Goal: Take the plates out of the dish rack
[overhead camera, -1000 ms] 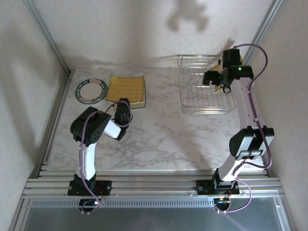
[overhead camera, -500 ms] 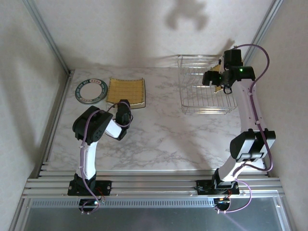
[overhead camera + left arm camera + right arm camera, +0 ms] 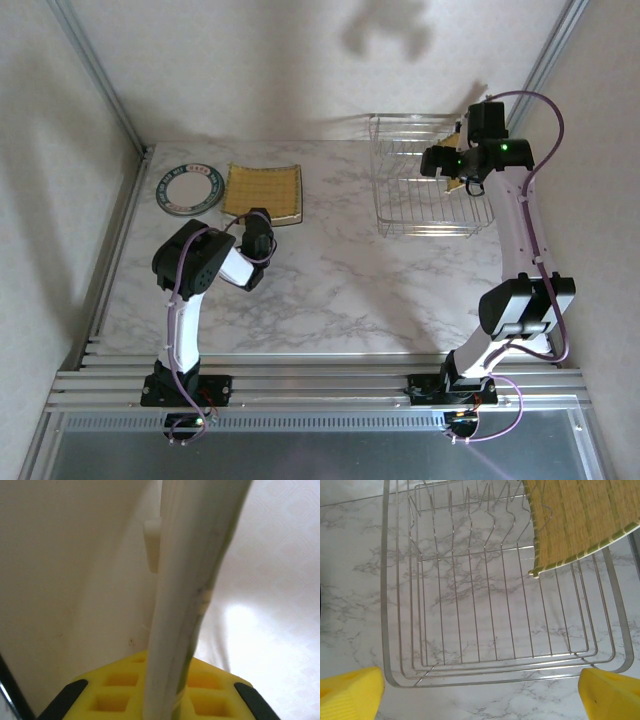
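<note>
Right jaws wide, seemingly higher over rack

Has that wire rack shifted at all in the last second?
No. The rack sits exactly where it was, its rear side at the table's back edge.

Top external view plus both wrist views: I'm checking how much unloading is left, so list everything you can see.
round white plate with dark patterned rim: one, white and dark, far left of the table.
yellow grid-patterned square plate on the table: one, yellow, just right of the round plate.
yellow grid-patterned square plate in the rack: one, yellow with a green edge, at the rack's right end.
silver wire dish rack: one, silver, far right of the table.
white marble table: one, grey-veined, under everything.
left gripper: yellow fingers, shut on the table plate's near edge.
right gripper: yellow fingers, open above the rack.
</note>
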Action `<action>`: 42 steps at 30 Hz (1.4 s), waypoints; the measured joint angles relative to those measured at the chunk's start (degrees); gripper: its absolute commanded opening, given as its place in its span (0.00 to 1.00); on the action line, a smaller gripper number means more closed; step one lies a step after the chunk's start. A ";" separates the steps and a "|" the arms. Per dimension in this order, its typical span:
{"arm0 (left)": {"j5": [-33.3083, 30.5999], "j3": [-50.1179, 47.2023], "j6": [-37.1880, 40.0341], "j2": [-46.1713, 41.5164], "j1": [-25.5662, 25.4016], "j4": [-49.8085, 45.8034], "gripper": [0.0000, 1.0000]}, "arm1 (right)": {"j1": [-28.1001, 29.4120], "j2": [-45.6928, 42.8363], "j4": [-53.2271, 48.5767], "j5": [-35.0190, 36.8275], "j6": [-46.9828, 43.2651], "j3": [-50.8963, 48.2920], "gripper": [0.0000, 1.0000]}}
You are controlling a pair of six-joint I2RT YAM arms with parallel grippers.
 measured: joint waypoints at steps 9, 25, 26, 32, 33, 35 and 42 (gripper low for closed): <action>-0.17 0.57 -0.90 -0.09 -0.02 -0.57 0.39 | 0.00 -0.46 0.92 0.00 0.00 -0.26 0.99; 1.16 1.99 -1.01 -6.88 0.00 -11.78 0.83 | 0.00 -0.72 1.20 -0.17 0.17 -0.66 0.99; 1.29 2.10 -1.01 -7.26 -0.02 -12.63 0.84 | 0.00 -0.72 1.20 -0.17 0.15 -0.66 0.99; 2.32 3.74 -0.76 -8.96 0.04 -18.23 0.92 | 0.00 -1.07 1.20 -0.20 0.15 -0.87 0.99; 2.71 4.07 -0.57 -9.27 0.04 -19.37 0.96 | 0.00 -1.22 1.20 -0.20 0.17 -0.90 0.99; 3.19 4.79 -0.20 -9.68 0.04 -21.07 1.00 | 0.00 -1.49 1.22 -0.20 0.17 -0.90 0.99; 5.14 5.11 -0.15 -11.21 0.09 -25.77 1.00 | 0.00 -2.43 1.70 -0.24 0.22 -1.75 0.99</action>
